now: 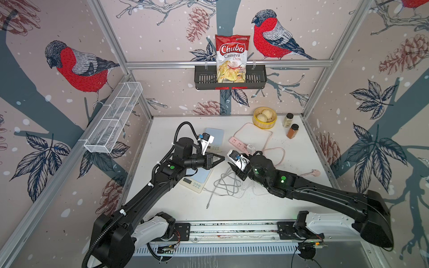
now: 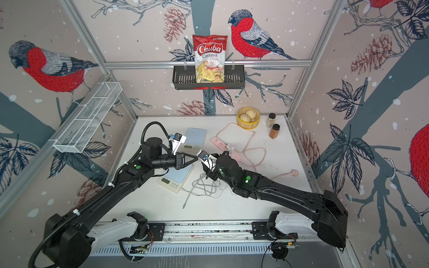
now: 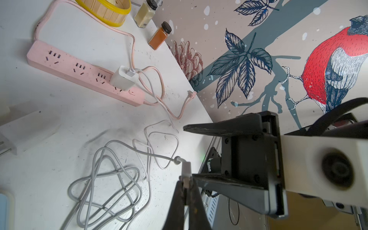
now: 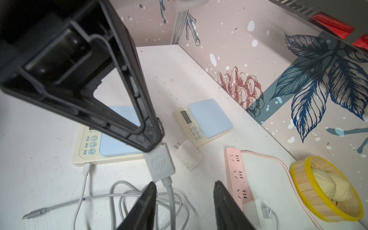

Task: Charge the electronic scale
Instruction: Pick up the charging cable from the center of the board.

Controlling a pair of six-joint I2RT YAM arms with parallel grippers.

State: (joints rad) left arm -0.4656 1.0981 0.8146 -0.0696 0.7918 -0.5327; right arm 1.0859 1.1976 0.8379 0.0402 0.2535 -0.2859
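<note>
Two electronic scales with pale blue tops lie on the white table. A white cable is plugged into the near scale [image 1: 197, 184] [image 4: 87, 147]; the far scale [image 1: 214, 137] [image 4: 209, 117] has none. My left gripper [image 1: 222, 159] [image 3: 186, 179] is shut on a white USB plug [image 4: 159, 163] [image 3: 187, 169] above the cable tangle [image 1: 227, 185]. My right gripper [image 4: 185, 183] [image 1: 233, 168] stands open right beside that plug, and the plug's cable hangs between its fingers. A pink power strip [image 1: 239, 143] [image 4: 237, 175] lies behind, with a white charger [image 3: 123, 78] plugged into it.
A loose white adapter [image 4: 189, 154] lies between the far scale and the strip. A yellow-rimmed steamer basket [image 1: 264, 117] and two spice jars [image 1: 293, 131] stand at the back right. A grey cable's free end [image 1: 207, 205] points at the front edge. The strip's pink plug [image 1: 313, 172] lies right.
</note>
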